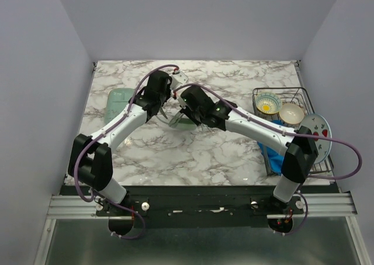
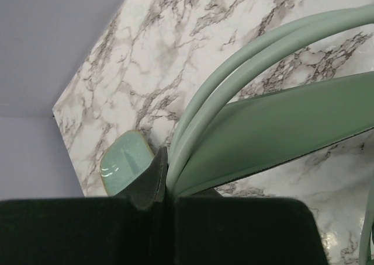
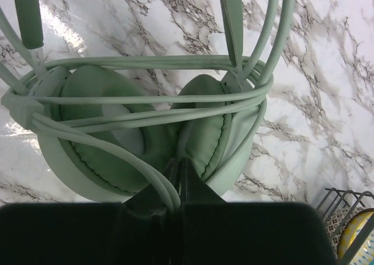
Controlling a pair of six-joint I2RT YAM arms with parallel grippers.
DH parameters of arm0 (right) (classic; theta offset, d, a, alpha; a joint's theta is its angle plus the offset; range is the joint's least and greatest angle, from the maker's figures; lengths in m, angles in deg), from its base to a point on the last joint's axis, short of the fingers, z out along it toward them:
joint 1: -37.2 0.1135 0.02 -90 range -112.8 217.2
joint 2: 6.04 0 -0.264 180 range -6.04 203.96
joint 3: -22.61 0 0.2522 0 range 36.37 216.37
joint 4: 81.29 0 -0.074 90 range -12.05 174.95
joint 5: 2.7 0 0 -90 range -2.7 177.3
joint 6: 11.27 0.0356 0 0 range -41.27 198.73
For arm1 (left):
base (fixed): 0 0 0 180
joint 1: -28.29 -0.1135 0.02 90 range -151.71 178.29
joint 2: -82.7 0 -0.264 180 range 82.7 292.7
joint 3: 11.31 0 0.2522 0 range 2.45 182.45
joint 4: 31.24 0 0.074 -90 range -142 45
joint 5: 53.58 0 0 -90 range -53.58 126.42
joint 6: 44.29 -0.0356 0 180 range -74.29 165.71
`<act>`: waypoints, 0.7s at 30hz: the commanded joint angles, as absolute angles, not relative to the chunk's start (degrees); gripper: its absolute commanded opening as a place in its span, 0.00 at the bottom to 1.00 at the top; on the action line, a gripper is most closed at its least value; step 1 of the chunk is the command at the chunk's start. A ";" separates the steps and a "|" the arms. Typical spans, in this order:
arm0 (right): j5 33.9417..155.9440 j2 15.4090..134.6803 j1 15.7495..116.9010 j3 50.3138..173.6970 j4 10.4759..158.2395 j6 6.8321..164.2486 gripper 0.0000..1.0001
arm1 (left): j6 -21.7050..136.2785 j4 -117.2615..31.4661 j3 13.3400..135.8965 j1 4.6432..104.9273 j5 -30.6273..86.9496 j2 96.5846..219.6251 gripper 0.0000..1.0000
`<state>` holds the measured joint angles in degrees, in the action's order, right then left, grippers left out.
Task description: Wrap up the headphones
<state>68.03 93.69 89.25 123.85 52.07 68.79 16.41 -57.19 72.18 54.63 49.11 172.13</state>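
Near the middle of the counter (image 1: 175,160), a little toward the far side, the headphones (image 3: 93,90) sit between the two arms, just right of the flat green case (image 2: 123,166). The left gripper (image 2: 166,180) has its jaws pressed together on the headband (image 2: 280,131), where the wide band and two thin arcs come down. The right gripper (image 3: 177,180) has its jaws closed on one strand of the cable (image 3: 146,98), which already goes several times around the two ear cups, folded face to face. I judge that the wrapping is almost done and that the loose end must now be secured. To do this well, the right arm should hold the strand tight and lead it close along the other turns, while the left arm holds the headband without twisting it. If the tension drops, the loops may slide off the cups
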 commanded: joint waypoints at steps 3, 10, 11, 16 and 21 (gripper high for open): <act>64.44 88.89 86.51 121.98 54.54 61.32 0.31 | 23.71 -71.27 75.04 54.83 39.42 170.24 0.00; 69.98 89.24 85.80 118.82 55.51 62.73 0.39 | 32.16 -82.79 82.87 54.92 33.89 172.26 0.00; 69.99 88.98 85.71 118.64 55.60 63.08 0.48 | 32.26 -83.49 82.87 54.83 33.79 172.09 0.00; 75.32 85.99 85.01 116.62 56.39 62.82 0.58 | 31.38 -84.20 82.26 54.92 35.28 172.17 0.00; 79.83 84.32 84.31 115.21 57.53 61.50 0.60 | 31.99 -86.39 82.78 54.92 30.55 172.96 0.00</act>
